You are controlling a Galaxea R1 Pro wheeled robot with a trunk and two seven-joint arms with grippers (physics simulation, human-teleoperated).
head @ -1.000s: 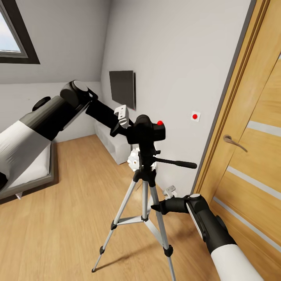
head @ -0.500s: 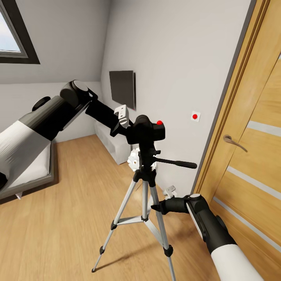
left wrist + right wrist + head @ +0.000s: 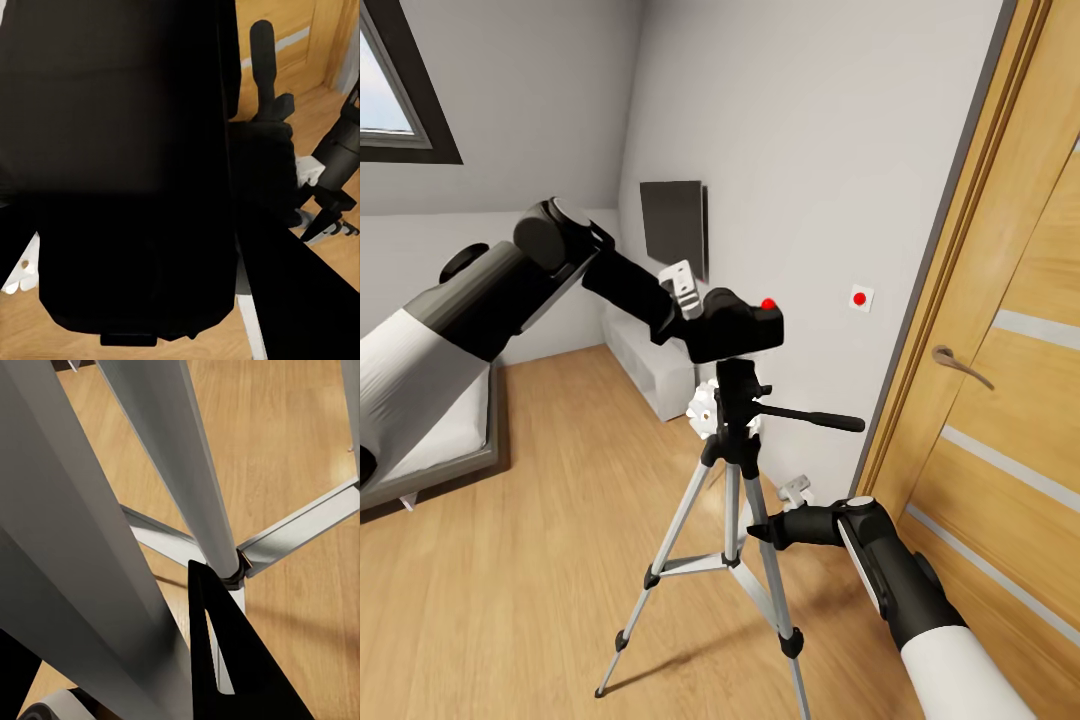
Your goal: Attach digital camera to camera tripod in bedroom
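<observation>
Black camera sitting over the tripod head.
Left gripper is clasping it from nine o'clock; right gripper: grip unclear.

Counted in the head view: one camera, black with one red dot on top. One tripod with three silver legs and one long black handle. Two robot arms. One wooden door with one lever handle. One skylight. One bed. One dark wall panel.
</observation>
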